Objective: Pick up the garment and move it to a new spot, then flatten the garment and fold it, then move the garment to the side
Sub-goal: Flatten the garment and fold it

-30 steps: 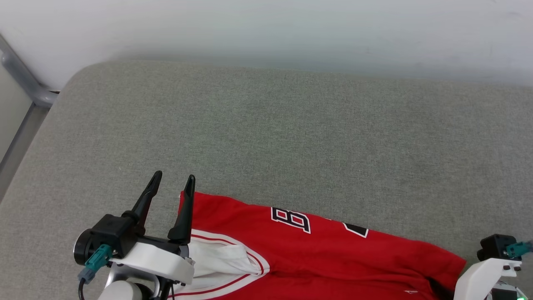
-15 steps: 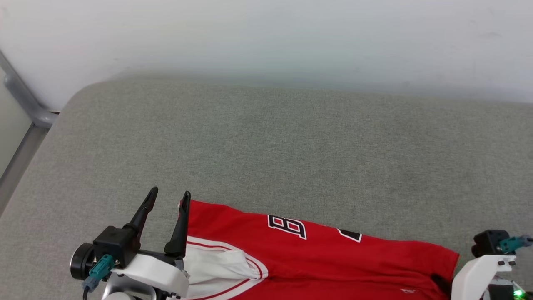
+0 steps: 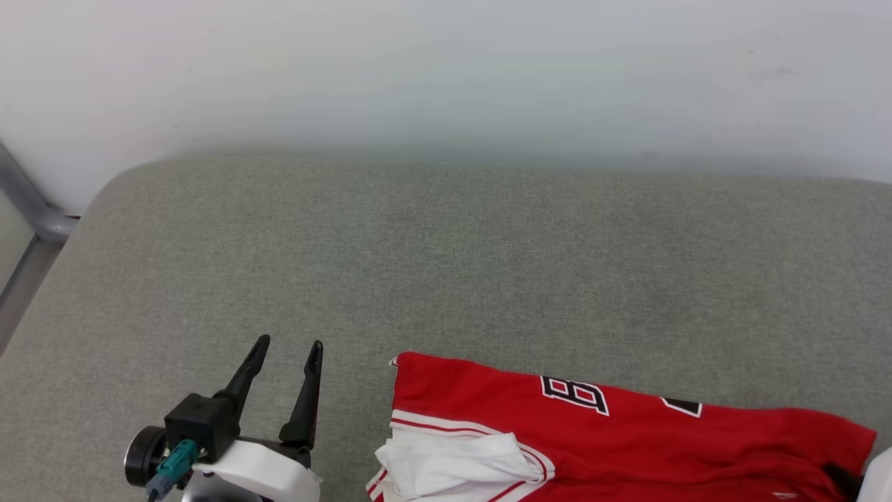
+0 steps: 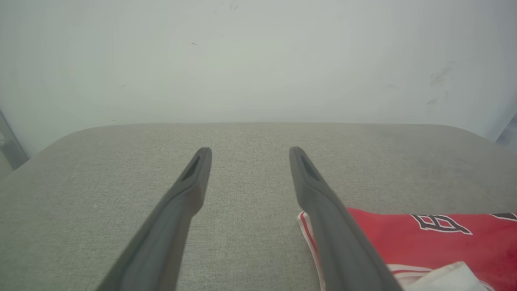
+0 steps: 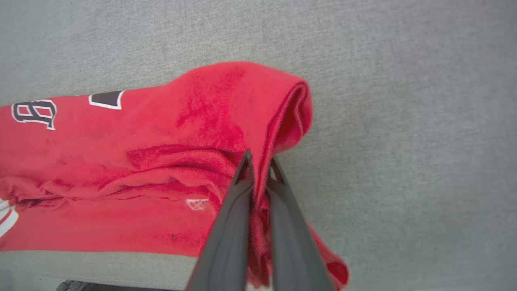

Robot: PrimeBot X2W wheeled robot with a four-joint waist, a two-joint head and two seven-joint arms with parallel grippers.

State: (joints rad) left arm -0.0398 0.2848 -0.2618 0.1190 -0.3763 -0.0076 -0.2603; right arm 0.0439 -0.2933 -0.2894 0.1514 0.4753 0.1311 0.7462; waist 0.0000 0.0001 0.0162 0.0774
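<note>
The garment (image 3: 627, 432), a red jersey with black white-outlined lettering and a white sleeve with striped trim, lies folded at the near right of the grey cushion. My right gripper (image 5: 261, 157) is shut on a bunched red edge of the garment (image 5: 141, 161), which is lifted into a fold there. My left gripper (image 3: 290, 343) stands open over bare cushion, a short way left of the garment's corner. In the left wrist view the left gripper (image 4: 249, 150) has nothing between its fingers, and the garment (image 4: 424, 238) lies beside the right finger.
The grey cushion (image 3: 446, 265) stretches wide behind and to the left of the garment. A pale wall (image 3: 446, 70) bounds its far edge. A grey metal frame (image 3: 28, 216) runs past the left corner. The cushion's near edge shows in the right wrist view (image 5: 101, 262).
The right gripper has closed on the garment's edge and the garment has slid right, away from the left gripper. The head view has also tilted up a little.
</note>
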